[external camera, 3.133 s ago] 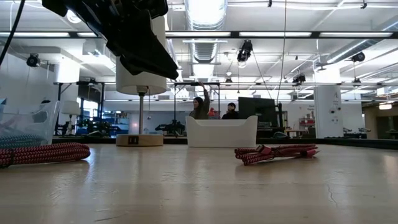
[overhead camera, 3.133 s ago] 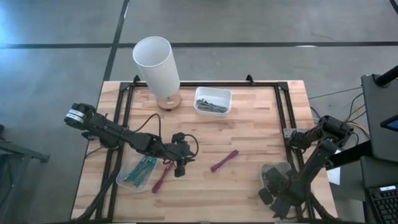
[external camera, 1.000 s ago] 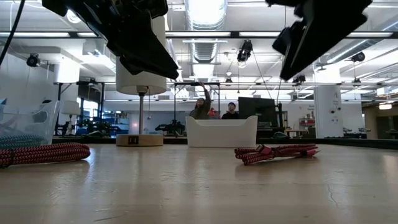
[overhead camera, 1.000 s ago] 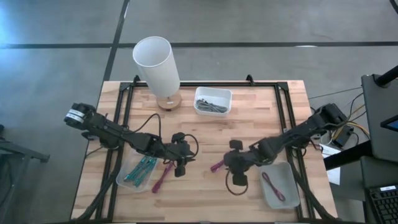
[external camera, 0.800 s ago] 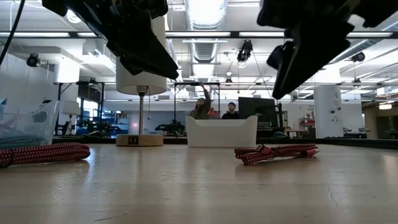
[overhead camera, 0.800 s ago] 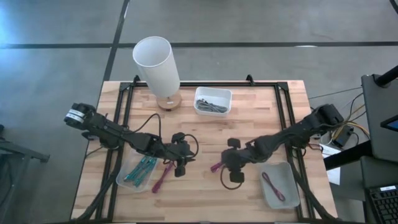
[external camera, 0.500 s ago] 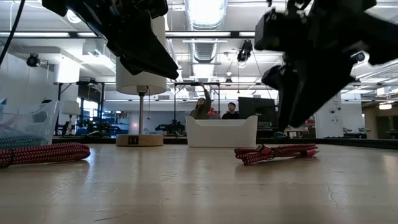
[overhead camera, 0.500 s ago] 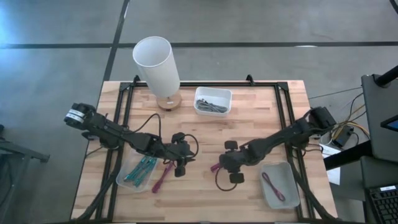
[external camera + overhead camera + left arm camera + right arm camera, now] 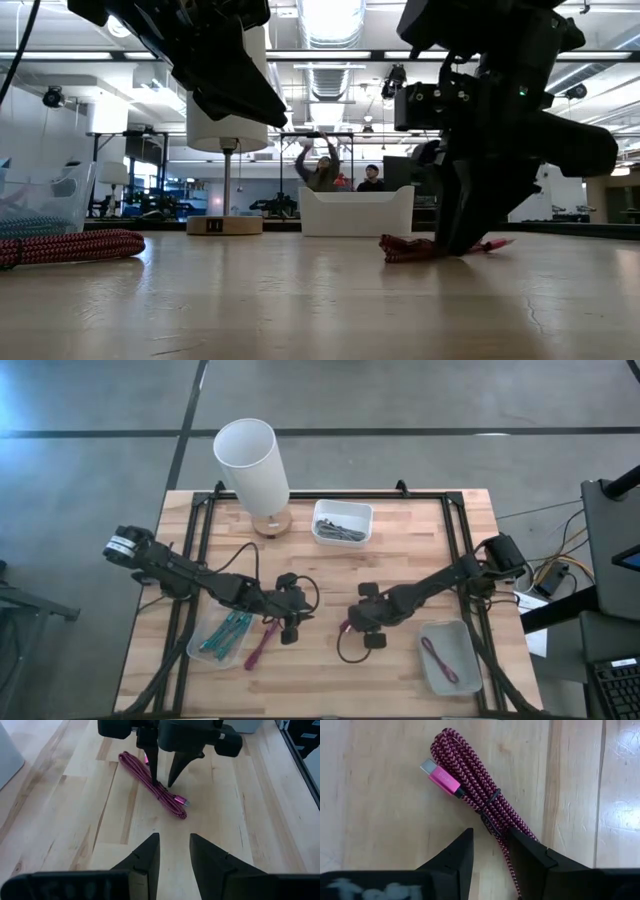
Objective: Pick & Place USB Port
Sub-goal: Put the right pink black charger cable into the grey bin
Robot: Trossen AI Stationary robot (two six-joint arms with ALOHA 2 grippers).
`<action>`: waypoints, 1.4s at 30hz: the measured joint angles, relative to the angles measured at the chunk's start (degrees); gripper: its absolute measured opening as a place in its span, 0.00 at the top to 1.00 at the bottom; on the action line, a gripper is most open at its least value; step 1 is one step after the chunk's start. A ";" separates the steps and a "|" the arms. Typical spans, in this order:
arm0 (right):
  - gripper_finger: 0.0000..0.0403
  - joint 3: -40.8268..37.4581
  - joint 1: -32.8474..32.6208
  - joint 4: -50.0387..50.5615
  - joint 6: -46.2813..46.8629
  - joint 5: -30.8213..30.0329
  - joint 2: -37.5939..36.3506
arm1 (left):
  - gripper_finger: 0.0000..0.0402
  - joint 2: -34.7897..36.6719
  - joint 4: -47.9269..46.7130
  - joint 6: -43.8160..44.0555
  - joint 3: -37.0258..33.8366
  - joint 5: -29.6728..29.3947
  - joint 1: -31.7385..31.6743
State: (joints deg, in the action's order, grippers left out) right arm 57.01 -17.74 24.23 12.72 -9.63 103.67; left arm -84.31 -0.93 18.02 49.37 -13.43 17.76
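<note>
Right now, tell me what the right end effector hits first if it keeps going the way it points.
Most likely the coiled pink braided USB cable: the right end effector points down at it, fingers astride the bundle, wooden table just beneath.

Pink-and-black braided cable (image 9: 479,795), pale wood table (image 9: 380,795)

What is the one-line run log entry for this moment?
right gripper: open, astride pink cable | pink cable: flat on table | left gripper: open, empty, above table
</note>
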 joint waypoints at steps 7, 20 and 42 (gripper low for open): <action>0.75 -0.02 0.33 0.12 0.08 -0.02 -0.03 | 0.74 0.00 0.01 0.00 0.00 0.00 0.00; 0.98 0.22 0.29 1.05 2.96 0.08 -0.30 | 0.74 0.00 0.01 0.00 -0.01 0.00 0.00; 0.98 23.63 -10.17 33.73 43.12 2.40 -4.30 | 0.74 0.00 -0.37 0.00 -0.01 0.00 0.02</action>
State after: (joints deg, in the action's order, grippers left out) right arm 80.64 -27.91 57.96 55.83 -7.22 99.37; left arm -84.31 -1.30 18.02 49.36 -13.43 17.78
